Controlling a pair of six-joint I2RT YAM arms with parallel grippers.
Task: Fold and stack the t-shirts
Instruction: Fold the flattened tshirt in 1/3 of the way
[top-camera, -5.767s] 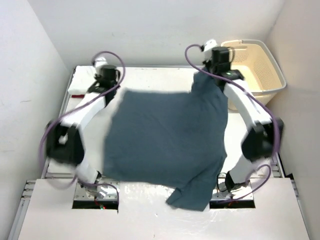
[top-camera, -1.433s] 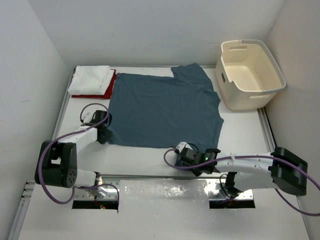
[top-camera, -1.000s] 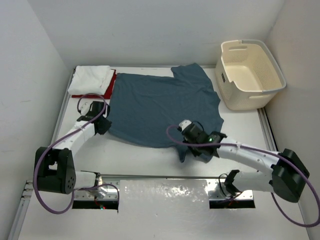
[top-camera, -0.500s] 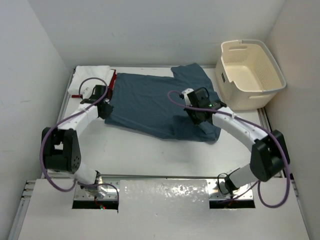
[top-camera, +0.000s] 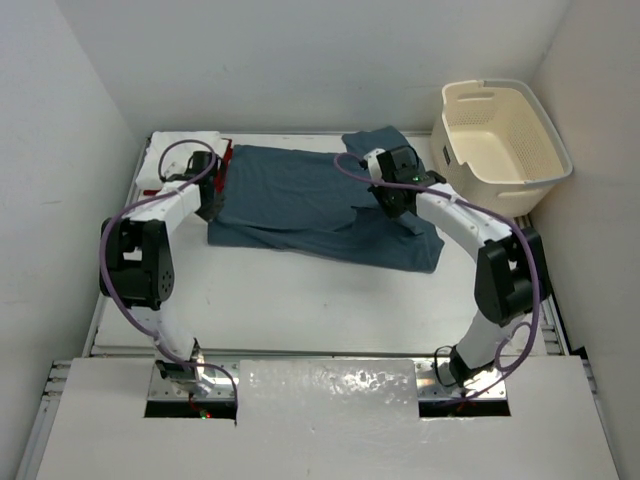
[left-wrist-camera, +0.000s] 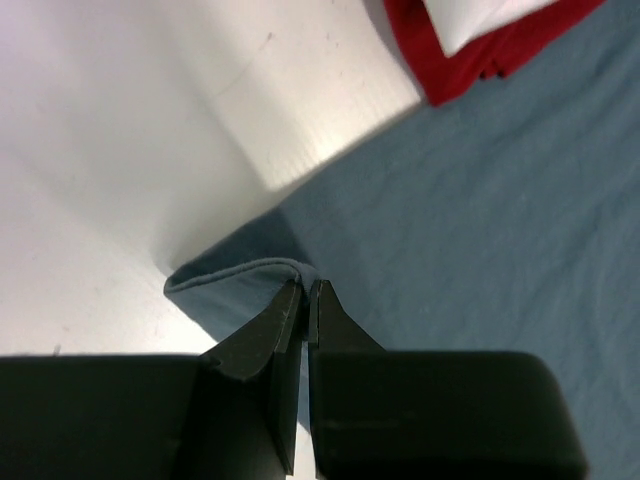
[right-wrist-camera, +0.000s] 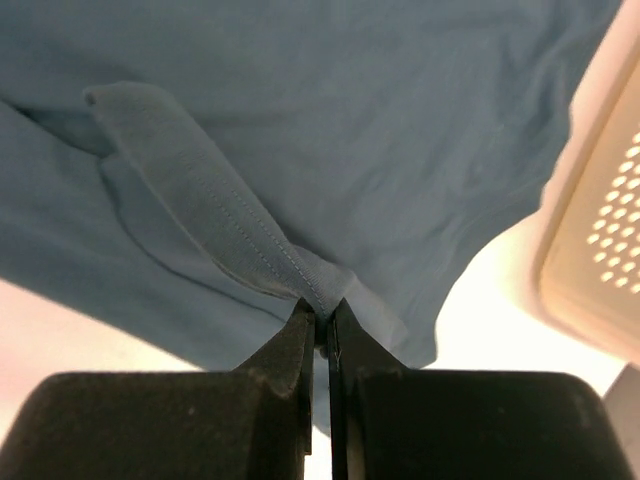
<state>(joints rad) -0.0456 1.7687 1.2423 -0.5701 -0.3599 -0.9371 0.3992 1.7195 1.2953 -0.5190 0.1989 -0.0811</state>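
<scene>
Left tool (left-wrist-camera: 305, 290) is clamped tight, and there's a bit of the teal-blue t-shirt (left-wrist-camera: 480, 200) nipped right between its tips: a rolled corner of the hem, by the look of it. To that tool's left is bare white surface (left-wrist-camera: 120, 120); ahead of it and to its right the teal cloth spreads out flat. Further ahead of the tips, up and to the right, is the red t-shirt (left-wrist-camera: 470, 75), with the white t-shirt (left-wrist-camera: 480, 15) lying on top of it. The red edge touches the teal one.

Over to the right tool (right-wrist-camera: 320, 310): that one is clenched as well, jaws pressed together on a strip of stitched teal hem. The strip climbs out of the shirt at the tool's left and runs straight into the pinch. The rest of the shirt lies under and ahead of the tool, wrinkled. Close on its right sits the cream laundry basket (right-wrist-camera: 600, 200), holes showing in its wall.

From above, both arms are stretched out towards the far edge. The teal shirt lies between the two tools, folded over into a broad band across the surface. The basket stands apart from the cloth.
</scene>
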